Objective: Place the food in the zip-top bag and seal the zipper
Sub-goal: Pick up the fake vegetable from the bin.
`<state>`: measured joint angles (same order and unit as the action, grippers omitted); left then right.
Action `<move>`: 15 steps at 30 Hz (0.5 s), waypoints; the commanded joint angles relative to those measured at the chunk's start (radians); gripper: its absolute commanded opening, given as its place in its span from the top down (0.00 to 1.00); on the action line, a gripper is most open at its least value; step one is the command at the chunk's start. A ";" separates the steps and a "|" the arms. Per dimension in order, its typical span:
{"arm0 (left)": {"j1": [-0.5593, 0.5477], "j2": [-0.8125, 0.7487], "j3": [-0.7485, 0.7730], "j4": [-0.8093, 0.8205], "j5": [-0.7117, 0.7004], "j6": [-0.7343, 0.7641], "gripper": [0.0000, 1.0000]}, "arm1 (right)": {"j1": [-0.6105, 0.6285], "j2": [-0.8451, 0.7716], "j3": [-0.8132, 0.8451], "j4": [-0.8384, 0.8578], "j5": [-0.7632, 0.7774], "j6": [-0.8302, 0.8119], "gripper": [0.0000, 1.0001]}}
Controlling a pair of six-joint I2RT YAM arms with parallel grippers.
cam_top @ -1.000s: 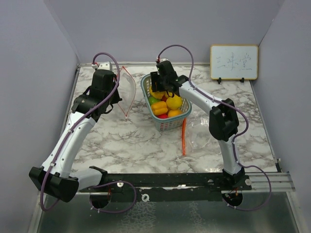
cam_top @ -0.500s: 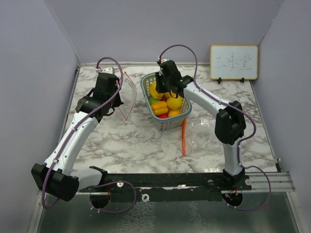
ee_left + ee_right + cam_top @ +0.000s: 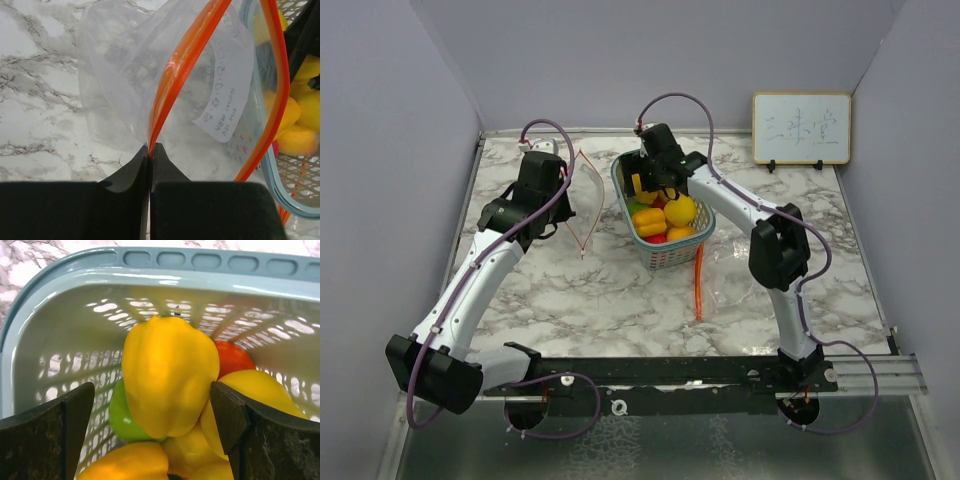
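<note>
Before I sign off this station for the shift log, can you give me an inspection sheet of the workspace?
Surface: marble table, white with grey veins.
Job's things: zip-top bag held up, mouth open, no food inside; food piled in the basket.
Clutter: second bag lying flat right of the basket.
Grippers: left gripper shut on the bag's orange zipper edge; right gripper open, straddling a yellow pepper.
Cables: purple cables looped along both arms.
Surroundings: whiteboard at rear right; plain walls.
</note>
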<state>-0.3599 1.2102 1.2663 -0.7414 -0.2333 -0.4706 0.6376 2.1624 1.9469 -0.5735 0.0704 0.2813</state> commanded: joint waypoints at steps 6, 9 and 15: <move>0.005 -0.013 0.010 -0.004 0.020 -0.008 1.00 | 0.000 0.126 0.009 -0.027 0.082 -0.025 0.06; 0.004 -0.014 0.011 -0.008 0.012 -0.005 1.00 | 0.000 0.103 -0.031 0.006 0.098 -0.035 0.12; 0.005 -0.014 0.004 -0.002 0.027 -0.007 1.00 | 0.002 0.131 -0.061 0.018 0.191 -0.063 0.10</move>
<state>-0.3599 1.2102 1.2663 -0.7425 -0.2272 -0.4740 0.6487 2.2139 1.9423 -0.4831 0.1829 0.2298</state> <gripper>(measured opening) 0.018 0.888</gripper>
